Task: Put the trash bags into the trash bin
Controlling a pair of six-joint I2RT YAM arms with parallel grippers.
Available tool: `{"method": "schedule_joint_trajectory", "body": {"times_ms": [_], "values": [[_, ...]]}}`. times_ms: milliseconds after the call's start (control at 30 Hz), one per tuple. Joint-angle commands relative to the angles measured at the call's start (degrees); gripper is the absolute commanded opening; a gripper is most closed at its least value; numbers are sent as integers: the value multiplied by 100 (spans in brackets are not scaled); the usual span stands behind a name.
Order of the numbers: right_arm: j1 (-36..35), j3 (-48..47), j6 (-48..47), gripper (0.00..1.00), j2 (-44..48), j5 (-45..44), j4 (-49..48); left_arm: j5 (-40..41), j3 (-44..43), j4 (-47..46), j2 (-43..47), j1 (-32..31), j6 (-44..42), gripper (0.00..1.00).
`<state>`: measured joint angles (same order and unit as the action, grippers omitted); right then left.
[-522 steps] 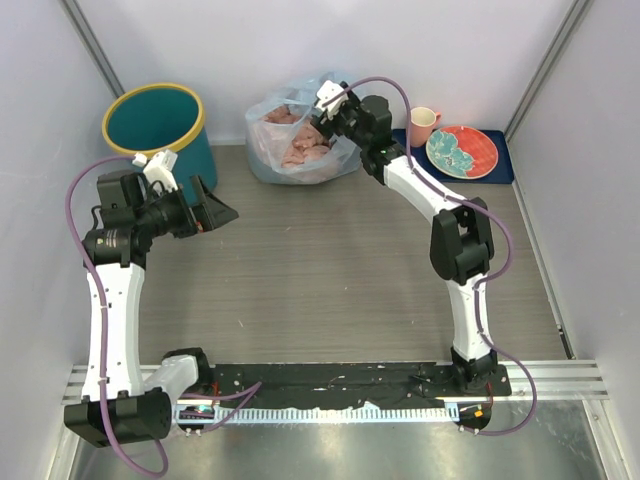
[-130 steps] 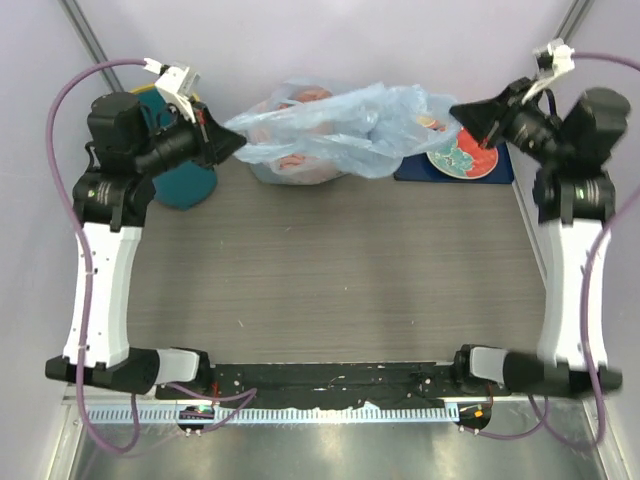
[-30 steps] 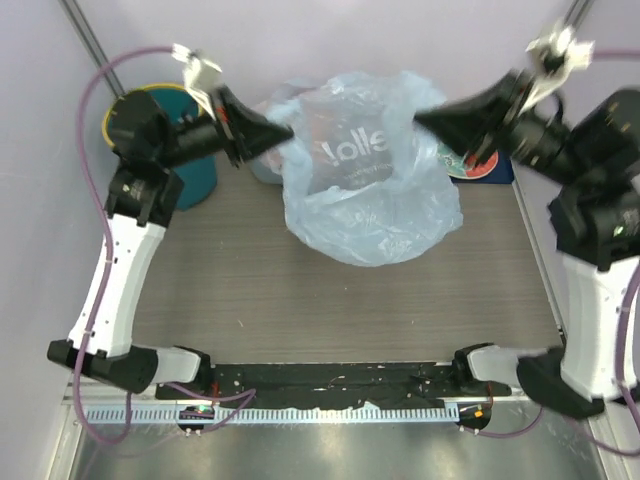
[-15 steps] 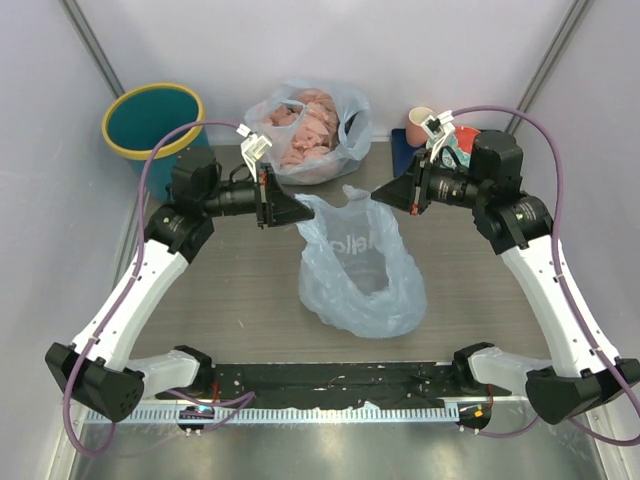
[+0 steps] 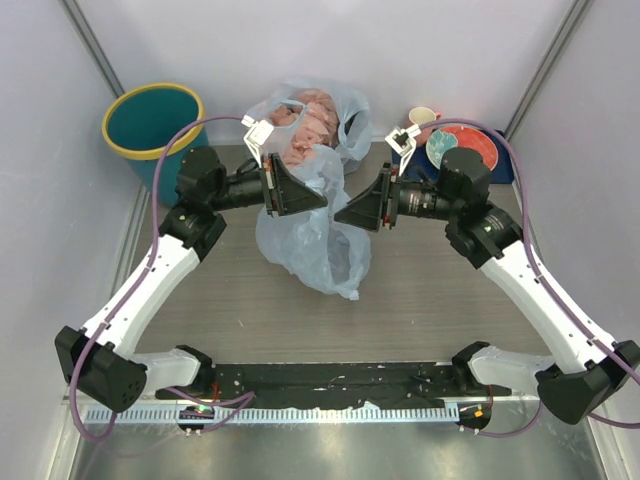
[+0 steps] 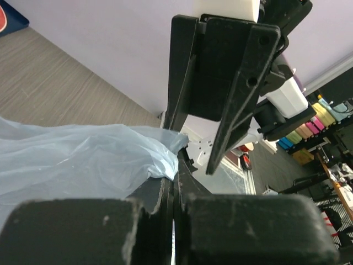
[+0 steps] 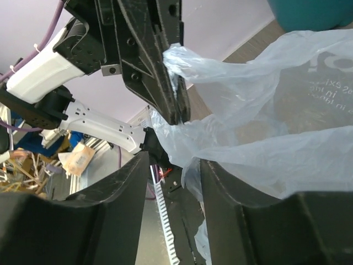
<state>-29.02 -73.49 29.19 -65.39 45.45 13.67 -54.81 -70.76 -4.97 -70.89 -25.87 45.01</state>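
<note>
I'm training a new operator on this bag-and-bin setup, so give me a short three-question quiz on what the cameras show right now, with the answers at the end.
1. True or false: the light-blue trash bag already lies inside the teal trash bin.
2. Multiple choice: what sits just beyond the blue bag, toward the back wall? A) a clear bag of pink lumps B) a pink mug C) a plate
3. Short answer: which arm's gripper is clamped shut on the bag's edge?

Key
1. False. The bag hangs mid-scene, apart from the bin at back left.
2. A
3. The left gripper, as its wrist view shows.
</note>
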Motion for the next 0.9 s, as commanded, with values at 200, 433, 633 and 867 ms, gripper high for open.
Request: {"method": "schedule_joint_trajectory", "body": {"times_ms": [200,433,633,867], "values": [[-701,-200,-492,70,-361,-774,-699,418,493,-1207,14,-32,1290,0],[-1018,-227,-942,59,-607,-1583,-567,444,643,-1551,-30,-85,1677,0],[-992,-245,-1204,1,-274,-2242,-148,401,512,-787,181,186,1291,31],[-36,203,-1258,1,693,-2691,847,-750,-1341,3180,-12,2810,-1718,87]]}}
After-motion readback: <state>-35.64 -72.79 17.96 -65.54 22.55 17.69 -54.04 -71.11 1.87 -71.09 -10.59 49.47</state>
